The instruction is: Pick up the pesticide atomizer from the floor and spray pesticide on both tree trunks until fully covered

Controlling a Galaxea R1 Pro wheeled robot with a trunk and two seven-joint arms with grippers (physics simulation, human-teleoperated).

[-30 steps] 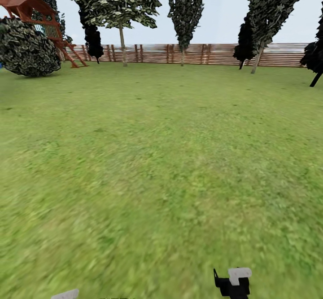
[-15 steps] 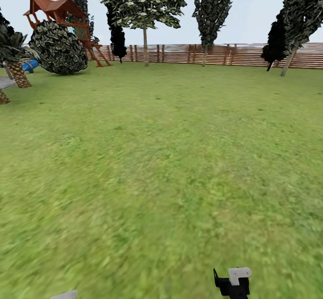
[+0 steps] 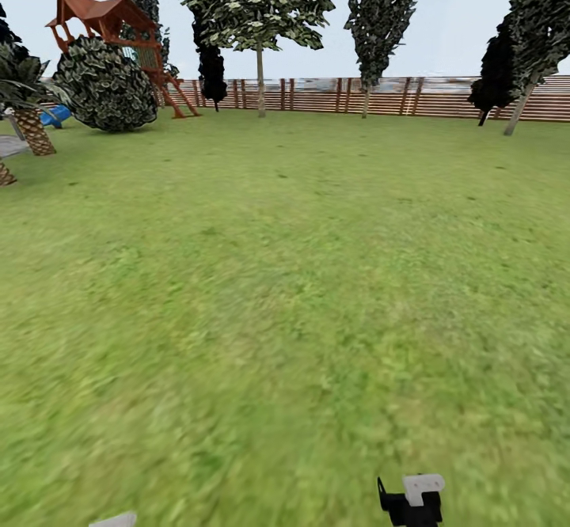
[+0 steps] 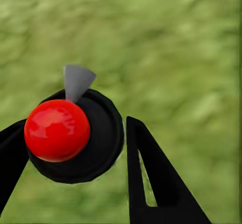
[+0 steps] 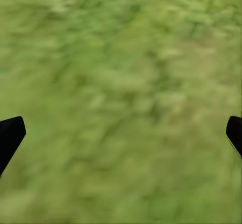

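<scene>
- Left gripper (image 4: 70,153) is gripping the pesticide atomizer (image 4: 75,135); right gripper (image 5: 121,133) is gaping wide over grass (image 3: 285,274).
- Likely driving toward a pale-trunked tree (image 3: 260,76); keep the nozzle level.

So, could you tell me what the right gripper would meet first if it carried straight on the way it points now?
Most likely the grass. The right gripper has its fingers spread wide with nothing between them, and lawn lies ahead, though how far off is unclear.
</scene>
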